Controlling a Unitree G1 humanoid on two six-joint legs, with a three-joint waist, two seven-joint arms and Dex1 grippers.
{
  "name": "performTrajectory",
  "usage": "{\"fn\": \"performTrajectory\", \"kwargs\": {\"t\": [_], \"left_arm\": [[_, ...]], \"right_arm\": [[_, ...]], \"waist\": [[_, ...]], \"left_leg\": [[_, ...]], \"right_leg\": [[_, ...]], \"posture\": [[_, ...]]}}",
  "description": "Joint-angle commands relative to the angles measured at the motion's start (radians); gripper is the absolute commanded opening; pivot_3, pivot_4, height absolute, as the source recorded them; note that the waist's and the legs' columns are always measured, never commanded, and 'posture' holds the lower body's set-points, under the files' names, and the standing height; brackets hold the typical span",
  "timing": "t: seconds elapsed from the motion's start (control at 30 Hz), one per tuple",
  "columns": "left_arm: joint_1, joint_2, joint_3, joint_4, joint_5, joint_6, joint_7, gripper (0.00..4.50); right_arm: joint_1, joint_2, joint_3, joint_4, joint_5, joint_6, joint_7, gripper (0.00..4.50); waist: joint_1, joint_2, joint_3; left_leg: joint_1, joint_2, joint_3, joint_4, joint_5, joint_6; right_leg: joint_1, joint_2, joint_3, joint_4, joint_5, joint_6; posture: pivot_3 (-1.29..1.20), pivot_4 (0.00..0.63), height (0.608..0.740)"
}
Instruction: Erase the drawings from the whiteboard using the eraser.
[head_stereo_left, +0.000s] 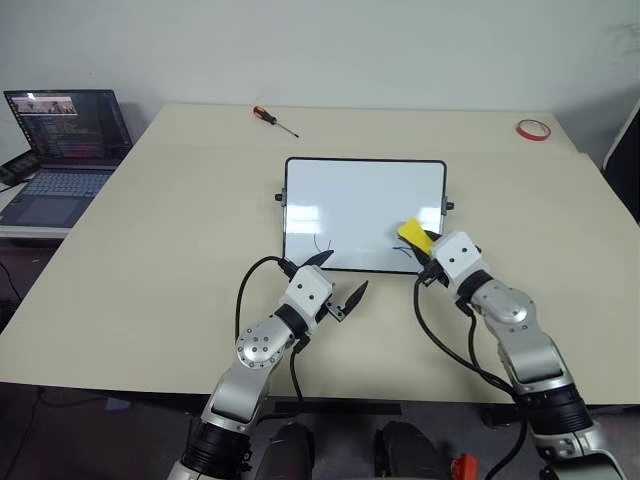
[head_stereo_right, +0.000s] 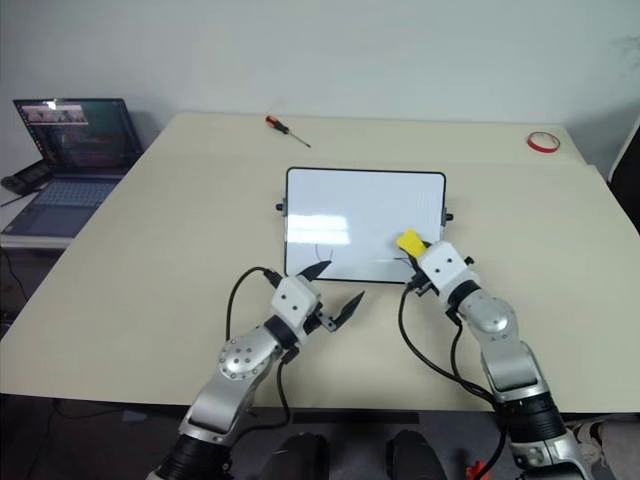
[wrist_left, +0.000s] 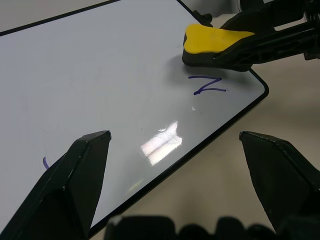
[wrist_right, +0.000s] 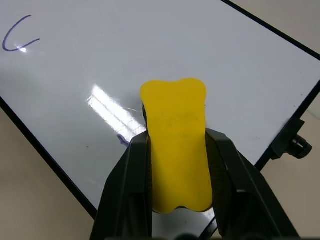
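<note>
From the head camera, the right pincer (head_stereo_left: 421, 247) gripped the yellow eraser (head_stereo_left: 414, 236) over the whiteboard (head_stereo_left: 350, 195) near its right corner, on the surface (head_stereo_left: 150, 230). Left wrist view — the left pincer (wrist_left: 175, 145) stood open before the board's near edge, an N-like mark (wrist_left: 209, 85) beside the eraser. Right wrist view — a C-like mark (wrist_right: 17, 40) remained; wiping was just starting, and next the eraser likely needed pressing down across both marks.

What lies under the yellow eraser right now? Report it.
Under the eraser, clamped in the right gripper, lies the whiteboard near its right front corner. A blue mark shows just beside it; no part of a stroke runs beneath.
</note>
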Motion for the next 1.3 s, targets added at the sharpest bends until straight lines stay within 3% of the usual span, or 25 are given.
{"fn": "performTrajectory", "kwargs": {"t": [0.03,0.33,0.73,1.3], "left_arm": [[0.003,-0.006,-0.009,-0.044,0.006,-0.002,0.011,4.5],[-0.008,-0.005,0.0,-0.04,0.005,0.0,0.01,4.5],[-0.015,-0.008,-0.006,-0.044,0.005,0.006,0.016,4.5],[-0.022,-0.019,-0.014,-0.019,0.004,-0.016,0.018,4.5]], "right_arm": [[-0.018,-0.002,0.022,-0.004,-0.011,-0.023,0.016,1.14],[-0.056,0.004,0.059,0.035,-0.025,-0.03,0.03,1.14],[-0.07,-0.043,0.075,0.048,-0.117,0.097,0.026,1.14],[0.008,-0.183,0.039,-0.039,-0.115,0.168,0.087,1.14]], "waist": [[0.0,0.0,0.0],[0.0,0.0,0.0],[0.0,0.0,0.0],[0.007,0.0,0.0]], "left_leg": [[0.0,0.0,0.0,0.0,0.0,0.0],[0.0,0.0,0.0,0.0,0.0,0.0],[0.001,0.0,-0.001,0.002,0.0,0.0],[0.001,0.0,-0.001,0.004,0.0,0.0]], "right_leg": [[0.0,0.0,0.0,0.0,0.0,0.0],[0.0,0.0,0.0,0.0,0.0,0.0],[0.002,0.0,-0.001,0.001,0.0,0.0],[0.003,0.0,-0.001,0.0,0.001,0.001]], "posture": [[0.0,0.15,0.74],[0.0,0.15,0.74],[0.0,0.15,0.74],[0.0,0.15,0.74]]}}
